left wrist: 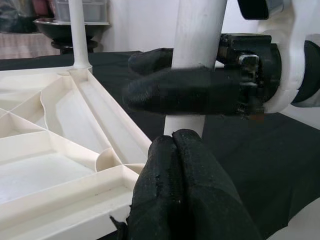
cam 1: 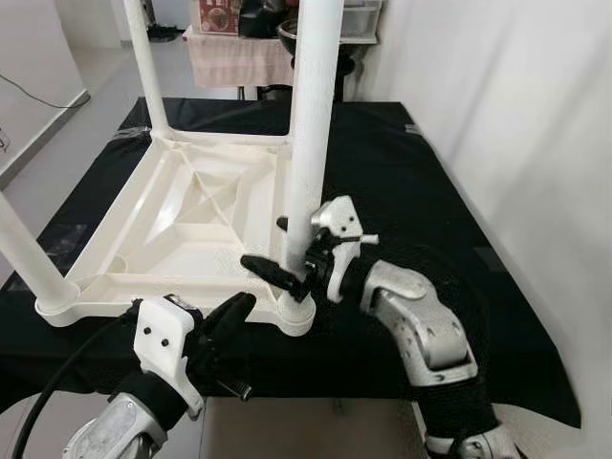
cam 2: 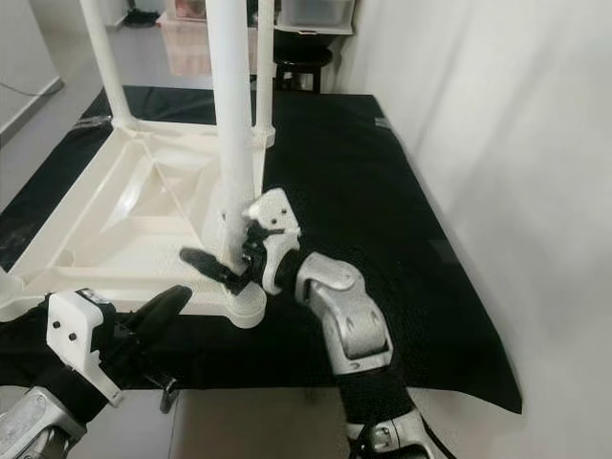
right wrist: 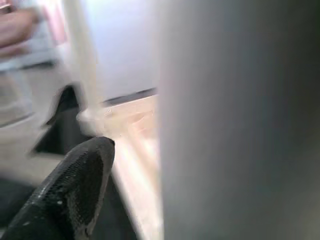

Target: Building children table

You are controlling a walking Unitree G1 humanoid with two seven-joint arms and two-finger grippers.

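A white plastic children's table top lies upside down on the black-covered table. Its legs point up: a far-left leg, a near-left leg and a far-right leg. The thick near-right leg stands in its corner socket. My right gripper is open around this leg just above the socket, one black finger in front and one behind. My left gripper is shut and empty, its fingertips just in front of that same corner.
The black cloth's front edge runs right below my arms. A white wall stands close on the right. A black stool and storage boxes sit behind the table. A black cable trails from my left arm.
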